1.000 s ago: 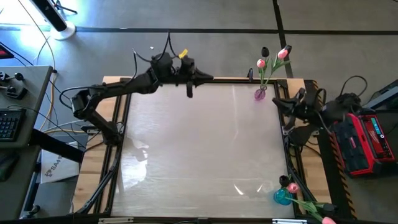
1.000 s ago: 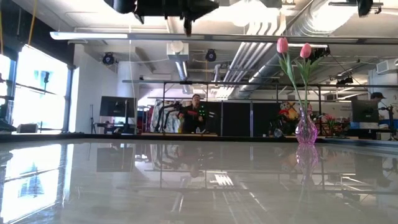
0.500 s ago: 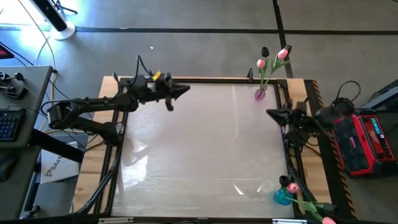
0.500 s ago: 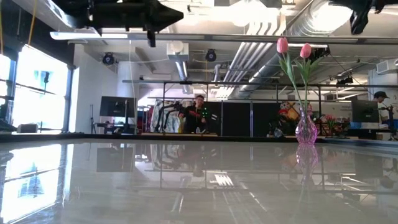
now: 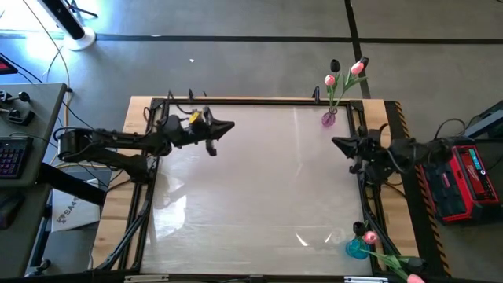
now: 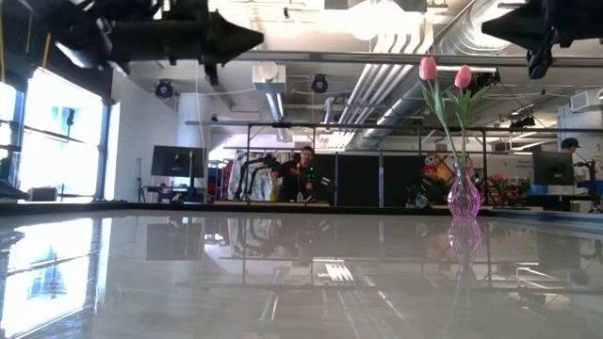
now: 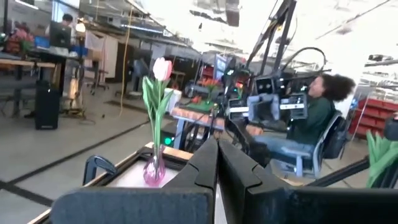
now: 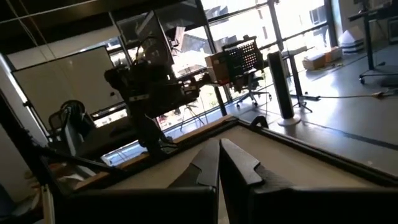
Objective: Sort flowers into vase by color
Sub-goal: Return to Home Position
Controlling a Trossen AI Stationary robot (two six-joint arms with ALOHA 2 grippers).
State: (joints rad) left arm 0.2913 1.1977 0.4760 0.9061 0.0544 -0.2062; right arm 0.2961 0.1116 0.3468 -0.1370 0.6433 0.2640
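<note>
A pink glass vase (image 5: 328,119) stands at the table's far right corner and holds tulips: two pink heads (image 5: 357,67). The low view shows the pink vase (image 6: 463,200) and its pink heads (image 6: 429,68); the left wrist view shows the vase (image 7: 153,171) too. A blue vase (image 5: 357,248) at the near right corner holds a pink head (image 5: 370,237) and a dark one (image 5: 359,229). My left gripper (image 5: 228,126) hangs shut and empty over the far left of the table. My right gripper (image 5: 336,142) hangs shut and empty at the right edge.
A green stem with a pink head (image 5: 410,276) sticks out past the near right corner. A dark frame (image 5: 157,101) rims the glossy table top. Desks with gear flank the table, and a seated person (image 7: 317,118) is in the room beyond.
My left gripper has drawn back from the middle of the far edge toward the table's left and sunk, now pointing about level. My right gripper has sunk beside the right edge and rolled a little. Both have stayed shut. Vases and flowers have not moved.
</note>
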